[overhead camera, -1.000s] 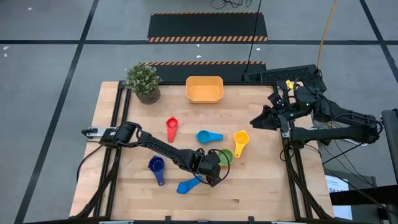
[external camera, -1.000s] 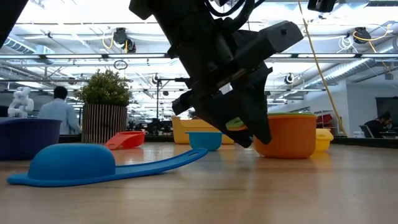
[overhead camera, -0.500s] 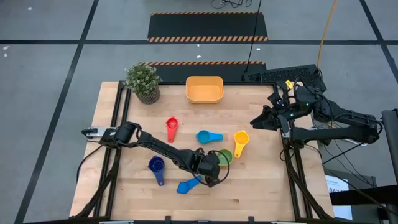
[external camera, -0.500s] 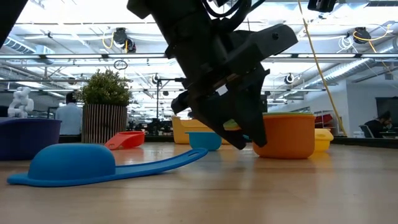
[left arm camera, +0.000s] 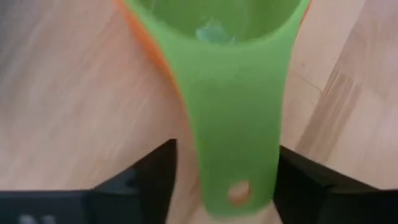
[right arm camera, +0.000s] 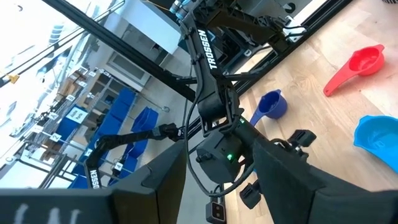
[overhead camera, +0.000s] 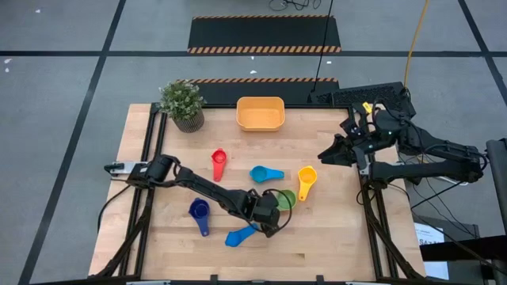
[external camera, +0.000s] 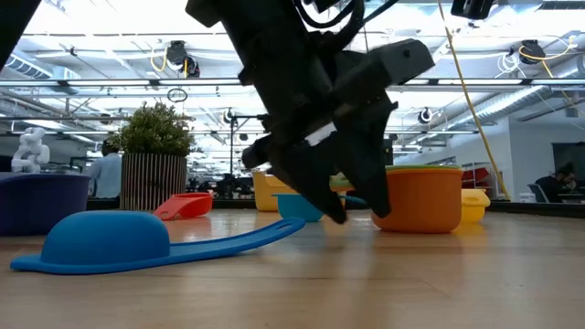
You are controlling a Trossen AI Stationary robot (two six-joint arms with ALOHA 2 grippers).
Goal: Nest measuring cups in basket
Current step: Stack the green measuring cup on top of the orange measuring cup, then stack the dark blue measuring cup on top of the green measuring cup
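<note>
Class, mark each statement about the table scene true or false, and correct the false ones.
1. The basket holds no cups. True.
2. The left gripper is at the green cup, its fingers on either side of the handle. True.
3. The green cup sits alone on the wood. False: it is nested in an orange cup.
4. The red cup lies inside the basket. False: it lies on the table, nearer the plant.
5. The right gripper holds the yellow cup. False: it hangs at the table's right edge, holding nothing.
6. One light blue cup lies mouth down. True.
</note>
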